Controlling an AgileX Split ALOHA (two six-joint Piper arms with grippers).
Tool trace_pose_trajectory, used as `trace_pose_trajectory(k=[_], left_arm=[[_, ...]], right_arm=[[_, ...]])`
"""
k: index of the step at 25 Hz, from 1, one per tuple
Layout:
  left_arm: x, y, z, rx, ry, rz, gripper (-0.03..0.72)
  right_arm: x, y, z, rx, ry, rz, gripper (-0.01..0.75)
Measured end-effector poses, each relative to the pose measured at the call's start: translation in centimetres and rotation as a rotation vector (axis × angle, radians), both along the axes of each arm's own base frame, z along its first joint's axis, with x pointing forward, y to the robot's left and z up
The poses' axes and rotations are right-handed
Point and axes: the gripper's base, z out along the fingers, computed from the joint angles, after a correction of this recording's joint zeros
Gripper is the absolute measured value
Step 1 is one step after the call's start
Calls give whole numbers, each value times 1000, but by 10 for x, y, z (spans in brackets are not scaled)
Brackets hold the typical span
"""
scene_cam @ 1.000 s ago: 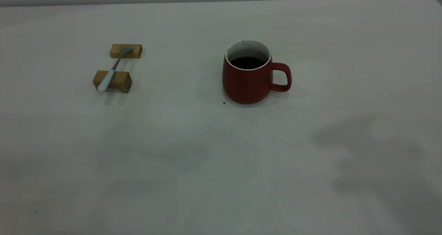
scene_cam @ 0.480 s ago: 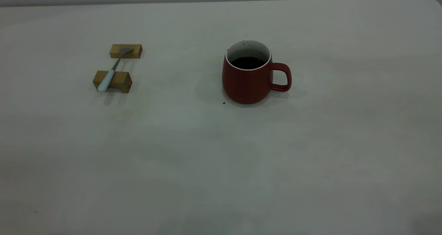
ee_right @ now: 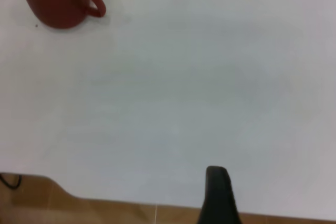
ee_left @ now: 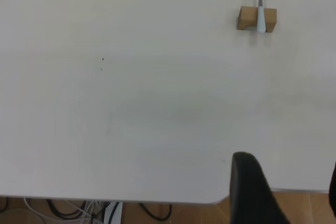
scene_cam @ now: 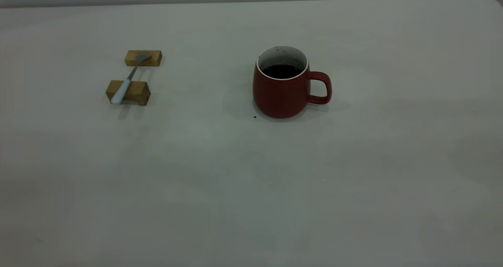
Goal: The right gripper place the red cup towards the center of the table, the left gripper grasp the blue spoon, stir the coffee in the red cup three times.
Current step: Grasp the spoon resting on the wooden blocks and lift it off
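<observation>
The red cup (scene_cam: pixel 283 94) stands upright near the middle of the table (scene_cam: pixel 235 180), handle pointing right, with dark coffee (scene_cam: pixel 281 71) inside. The blue spoon (scene_cam: pixel 127 80) lies far left across two wooden blocks. Neither gripper shows in the exterior view. In the left wrist view my left gripper (ee_left: pixel 290 182) is open above the table's near edge, far from the spoon (ee_left: pixel 260 14). In the right wrist view my right gripper (ee_right: pixel 281 200) shows one dark finger (ee_right: pixel 218 195) with nothing beside it, open, far from the cup (ee_right: pixel 55 6).
The spoon rests on a far block (scene_cam: pixel 153 57) and a near block (scene_cam: pixel 137 93). A tiny dark speck (scene_cam: pixel 254 117) lies by the cup's base. Beyond the table's near edge are brown floor and cables (ee_left: pixel 79 211).
The dark shadows on the near part of the table have faded away. The cup, spoon and blocks have not moved.
</observation>
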Motion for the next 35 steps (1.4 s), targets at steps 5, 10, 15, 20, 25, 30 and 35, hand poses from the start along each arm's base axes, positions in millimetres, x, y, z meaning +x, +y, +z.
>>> trace_pose_trajectory(k=[5,10,15,20,25,30,35], left_arm=[[0,0,0,0,0,0,438],[0,0,0,0,0,0,438],[0,0,0,0,0,0,438],[0,0,0,0,0,0,438],[0,0,0,0,0,0,438],[0,0,0,0,0,0,438],[0,-1,0,-9,0,-5,438]], right_arm=[[-11,-1,1,7,-73,0,600],[-21,-2,1,13,-139,-1,569],[-21,-2,1,13,-137,-1,537],[-21,-2,1,13,-137,0,509],[-21,-2,1,13,-137,0,496],[-21,-2,1,13,-137,0,495],[-21,-2,1,13,-137,0,494]])
